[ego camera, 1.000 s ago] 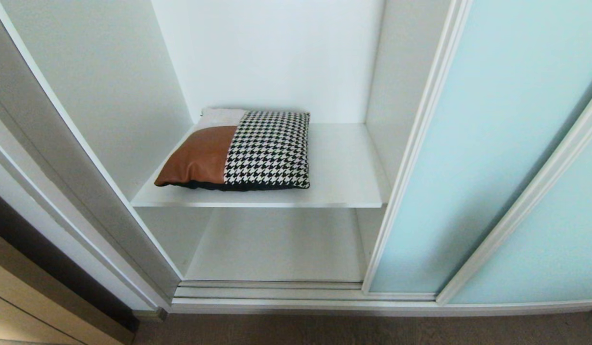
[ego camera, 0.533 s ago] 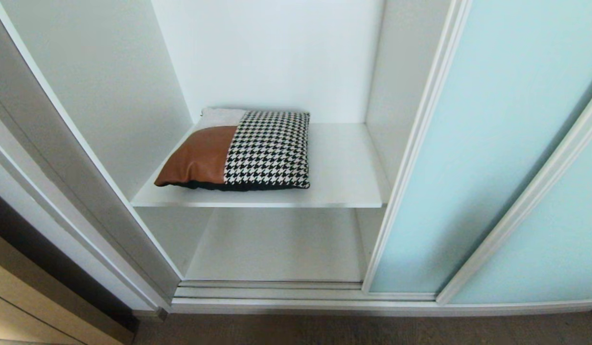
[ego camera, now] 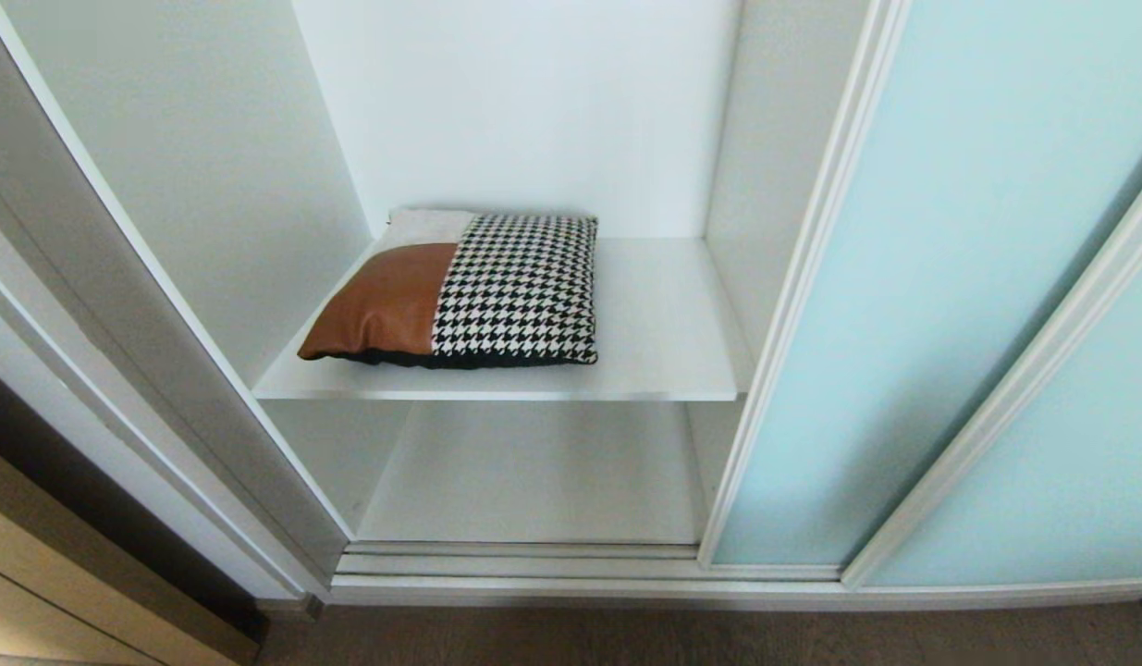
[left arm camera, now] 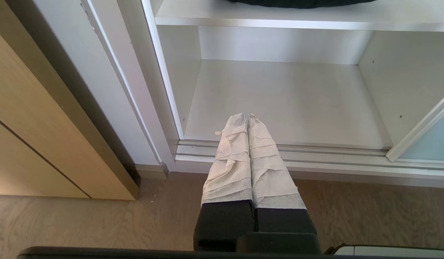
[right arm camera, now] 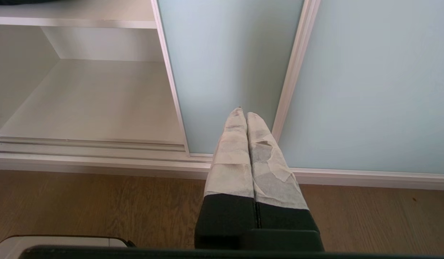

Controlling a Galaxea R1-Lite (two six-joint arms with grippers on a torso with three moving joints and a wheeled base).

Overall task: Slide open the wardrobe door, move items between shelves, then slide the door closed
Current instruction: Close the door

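Cushion: tan-leather/houndstooth square cushion point(ego camera: 460, 289), centre frame, on upper white shelf point(ego camera: 668, 356).
Jaws: L gripper point(left arm camera: 247, 117) & R gripper point(right arm camera: 242, 112) pressed together, empty.
Risk: soft cushion may sag, slip mid-lift.

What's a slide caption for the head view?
Sliding wardrobe door pushed open to the right; patchwork cushion flat on the upper shelf, lower shelf bare.

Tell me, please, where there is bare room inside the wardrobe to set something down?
The lower shelf is wholly bare. On the upper shelf, the strip between the cushion and the sliding wardrobe door is free; its left half is taken.
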